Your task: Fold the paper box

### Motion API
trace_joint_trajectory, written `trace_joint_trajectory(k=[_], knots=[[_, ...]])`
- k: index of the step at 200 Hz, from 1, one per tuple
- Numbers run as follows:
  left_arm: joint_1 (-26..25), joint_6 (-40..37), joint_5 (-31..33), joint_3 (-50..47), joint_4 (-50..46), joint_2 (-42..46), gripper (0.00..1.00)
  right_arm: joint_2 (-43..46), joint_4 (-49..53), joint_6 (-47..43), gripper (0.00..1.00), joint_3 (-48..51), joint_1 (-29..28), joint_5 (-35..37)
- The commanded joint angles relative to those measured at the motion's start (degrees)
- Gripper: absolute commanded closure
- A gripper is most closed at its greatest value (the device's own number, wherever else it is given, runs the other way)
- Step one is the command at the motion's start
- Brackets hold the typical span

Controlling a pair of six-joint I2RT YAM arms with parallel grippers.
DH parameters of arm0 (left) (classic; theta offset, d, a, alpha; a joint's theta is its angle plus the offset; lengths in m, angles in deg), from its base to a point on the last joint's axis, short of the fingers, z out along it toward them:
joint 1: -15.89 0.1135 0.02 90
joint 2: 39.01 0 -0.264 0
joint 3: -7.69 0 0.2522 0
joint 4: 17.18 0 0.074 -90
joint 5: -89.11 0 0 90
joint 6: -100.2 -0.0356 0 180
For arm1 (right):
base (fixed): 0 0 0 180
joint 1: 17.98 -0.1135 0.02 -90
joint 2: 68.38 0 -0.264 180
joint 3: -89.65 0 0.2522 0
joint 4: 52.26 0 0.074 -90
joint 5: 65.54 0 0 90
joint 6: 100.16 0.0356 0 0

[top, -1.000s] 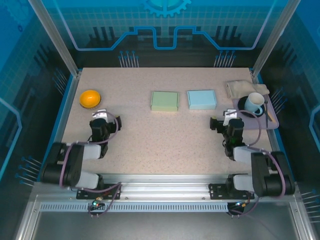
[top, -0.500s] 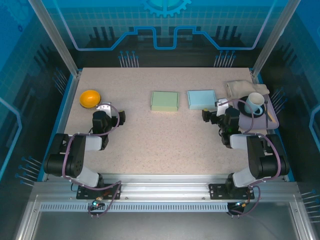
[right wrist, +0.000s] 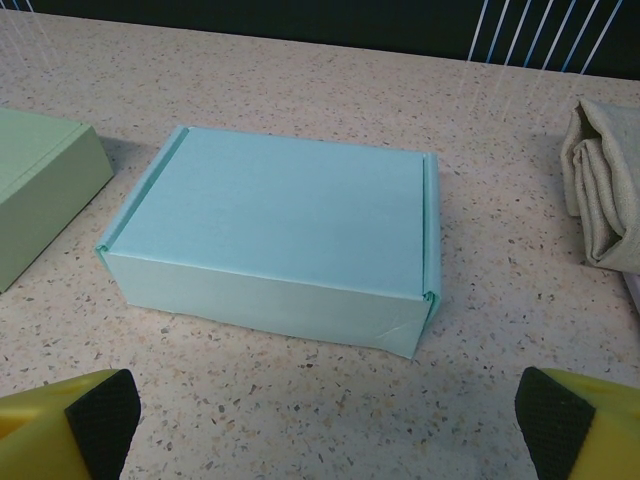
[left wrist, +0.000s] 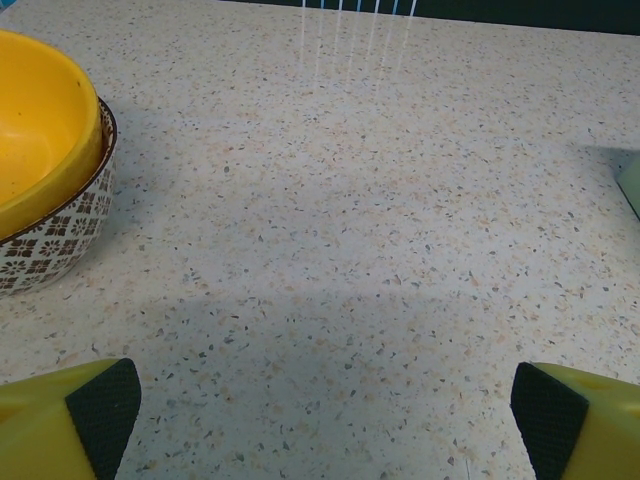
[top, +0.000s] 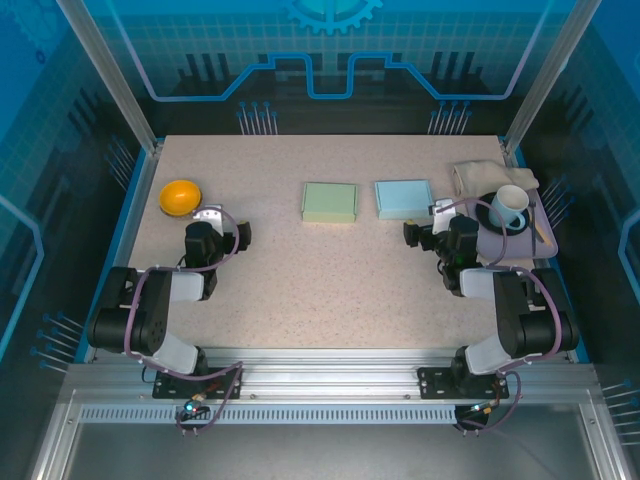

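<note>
Cropped and covered things
The bowl point(left wrist: 40, 150) ran off the left wrist view's left edge. The right wrist view's sides cut the green box point(right wrist: 35, 190) and the cloth point(right wrist: 605, 190). By the surface's point(top: 330, 270) right edge, the cup point(top: 510, 207) partly hid the tray point(top: 530, 252).

Left gripper point(left wrist: 320, 430) hangs wide open over the speckled table point(left wrist: 350, 200), its 2 black pads point(left wrist: 105, 410) at the bottom corners. Yellow bowl point(left wrist: 40, 170) sits far left; a green box point(left wrist: 633, 185) edge peeks in at right.
</note>
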Motion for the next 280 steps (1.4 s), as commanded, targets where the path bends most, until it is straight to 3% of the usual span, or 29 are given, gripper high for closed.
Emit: trace_joint_trajectory(k=[1,280], knots=[[0.16,-1.09,-1.41,0.59,0.16,0.35,0.01,0.13,0.55,-0.46,0.0,-0.01,0.36,-0.76],[0.7,-0.78,-2.56,1.44,-1.34,0.14,0.01,0.13,0.56,-0.46,0.0,-0.04,0.31,-0.79]])
